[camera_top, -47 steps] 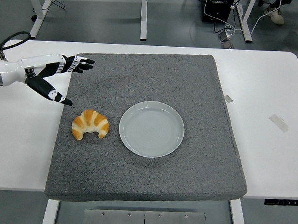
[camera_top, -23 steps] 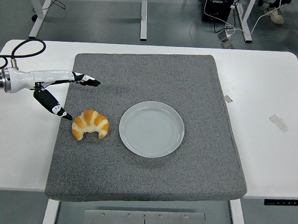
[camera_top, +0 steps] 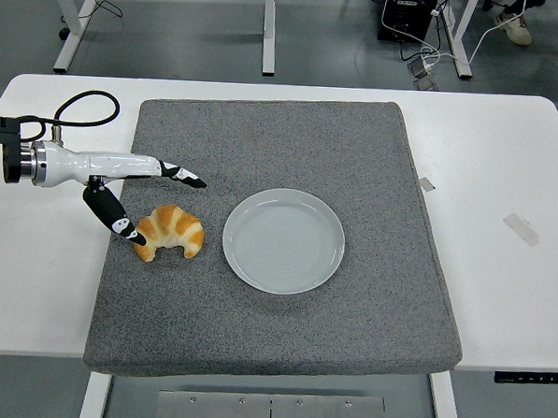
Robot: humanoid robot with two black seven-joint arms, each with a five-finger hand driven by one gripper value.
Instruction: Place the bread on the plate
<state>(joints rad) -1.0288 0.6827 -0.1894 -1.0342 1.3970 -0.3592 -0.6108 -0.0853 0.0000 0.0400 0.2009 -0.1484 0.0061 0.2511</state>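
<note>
A golden croissant (camera_top: 171, 231) lies on the grey mat (camera_top: 292, 135), just left of the empty white plate (camera_top: 284, 240). My left hand (camera_top: 162, 203) reaches in from the left and straddles the croissant. Its fingers (camera_top: 182, 175) stretch out above the bread's far side, and the thumb (camera_top: 124, 227) sits against the near left end. The hand is spread wide and holds nothing. My right arm does not show.
The mat covers most of the white table (camera_top: 506, 165). A black cable (camera_top: 83, 110) loops behind my left wrist. Two bits of tape (camera_top: 521, 228) lie on the table at the right. Table legs and a floor with cables show beyond the far edge.
My left hand has moved right and toward the near edge, from the mat's far left corner down to the croissant. The thumb has come up beside the bread. Croissant and plate have not moved.
</note>
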